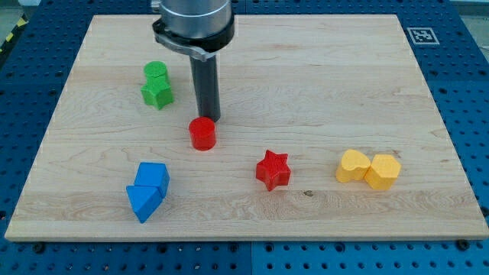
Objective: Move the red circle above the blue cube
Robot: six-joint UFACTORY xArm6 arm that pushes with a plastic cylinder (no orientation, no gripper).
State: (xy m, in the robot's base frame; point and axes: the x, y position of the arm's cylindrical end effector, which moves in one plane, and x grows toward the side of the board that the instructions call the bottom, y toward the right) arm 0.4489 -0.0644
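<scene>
The red circle (202,134) stands on the wooden board (321,84), left of centre. My tip (207,118) is just above it in the view, touching or nearly touching its upper edge. The blue cube (153,176) sits at the lower left, down and to the left of the red circle, with a blue triangle (143,202) pressed against its lower side. The red circle is apart from the blue cube, up and to its right.
A red star (273,169) lies right of the red circle. A green circle (155,72) and green star (157,94) stand together at the upper left. Two yellow blocks (369,169) sit together at the lower right.
</scene>
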